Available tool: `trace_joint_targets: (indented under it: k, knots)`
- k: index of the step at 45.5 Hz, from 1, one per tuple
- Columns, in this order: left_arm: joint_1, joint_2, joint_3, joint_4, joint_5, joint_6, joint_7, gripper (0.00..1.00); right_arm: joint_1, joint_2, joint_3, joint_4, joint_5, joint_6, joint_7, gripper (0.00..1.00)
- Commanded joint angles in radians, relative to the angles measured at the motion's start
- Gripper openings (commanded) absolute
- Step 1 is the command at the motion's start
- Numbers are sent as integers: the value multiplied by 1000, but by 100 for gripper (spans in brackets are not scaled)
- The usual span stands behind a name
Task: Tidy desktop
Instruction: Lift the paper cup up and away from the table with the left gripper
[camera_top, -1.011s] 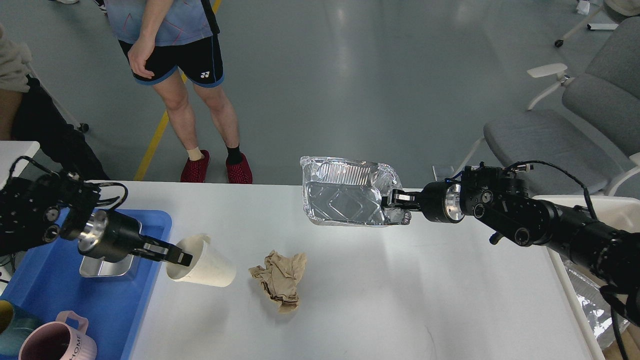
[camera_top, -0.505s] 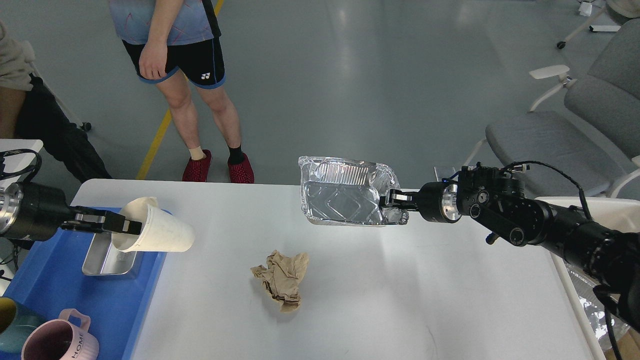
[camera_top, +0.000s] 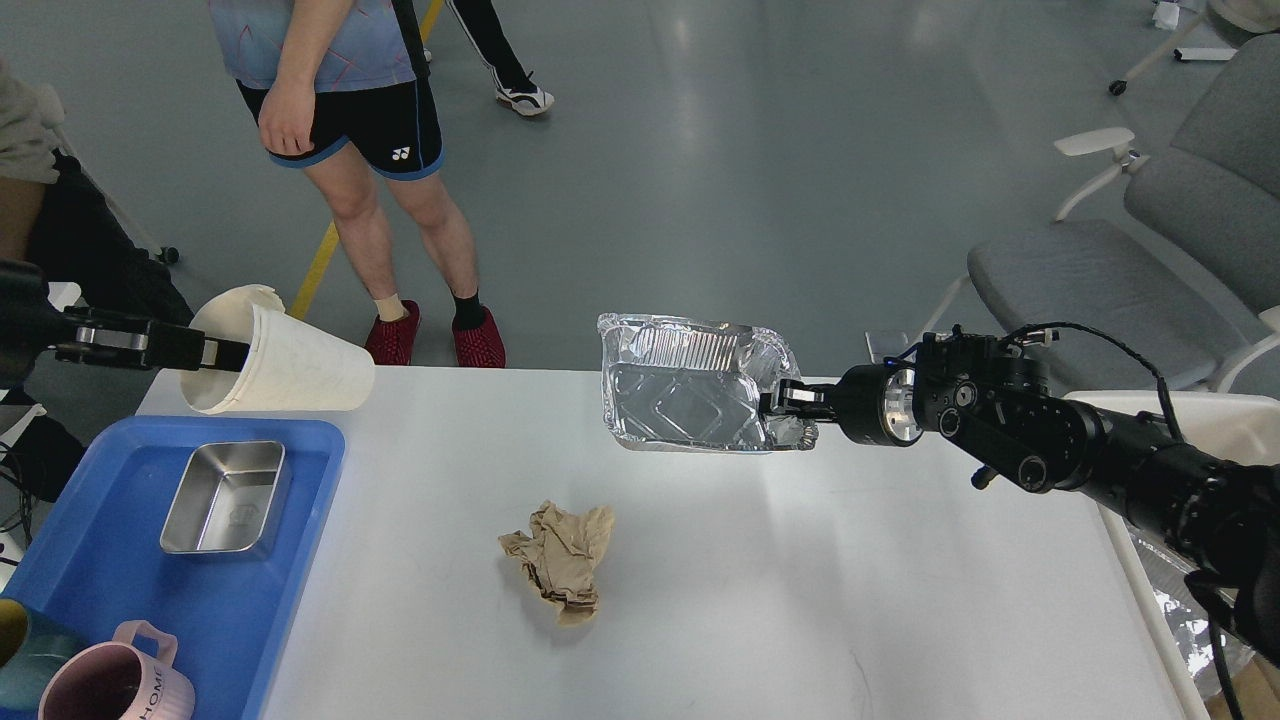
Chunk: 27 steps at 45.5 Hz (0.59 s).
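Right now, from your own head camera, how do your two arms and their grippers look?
Both arms are black. The right arm is built of thick rounded segments, with a shiny silver ring at the wrist, round joint caps, and thin black cables looping above it. The right gripper has two short black fingers. The left gripper has flat black fingers with grey metal parts. No sleeves are visible, and I see no markings.

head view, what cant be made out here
All in the head view:
- Paper cup: inside hidden, mouth faces away toward the left end effector.
- Mugs: cut off by the bottom-left edge.
- Foil tray: near corner covered by the right end effector.
- Foil item beyond the desktop: partly behind the right arm.
- Person: head cut off by the top edge.
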Motion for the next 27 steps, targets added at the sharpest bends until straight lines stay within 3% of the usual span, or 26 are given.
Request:
trace_joint_targets:
  k: [1, 27]
  knots:
    - [-49, 9, -1, -6, 4, -21, 3, 1, 0, 1, 0, 0, 0, -1, 0, 0]
    - [-109, -46, -26, 5, 6, -27, 14, 1, 3, 13, 0, -1, 0, -1, 0, 0]
